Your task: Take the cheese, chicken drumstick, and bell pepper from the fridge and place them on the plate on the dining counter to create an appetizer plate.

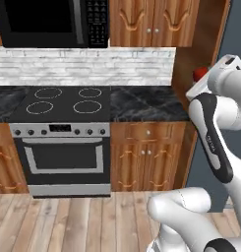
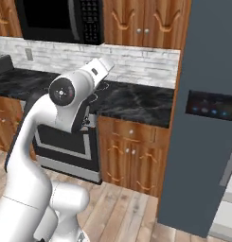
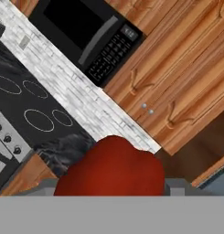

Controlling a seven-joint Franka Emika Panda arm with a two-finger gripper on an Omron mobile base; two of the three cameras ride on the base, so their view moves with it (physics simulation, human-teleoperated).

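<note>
Red pepper (image 3: 114, 167) sits pinched between the wide-set fingers of the gripper (image 1: 204, 75); glossy and round, it could squirt out if the arm swings hard toward the plate.

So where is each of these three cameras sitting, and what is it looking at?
Left base view: behind the arm's left, facing the black glass stove; white arm at right.
Right base view: behind its right, facing the slate-grey fridge; arm at left.
Hand view: on the hand, rolled; glossy red bell pepper close up.
All share the black microwave.
</note>
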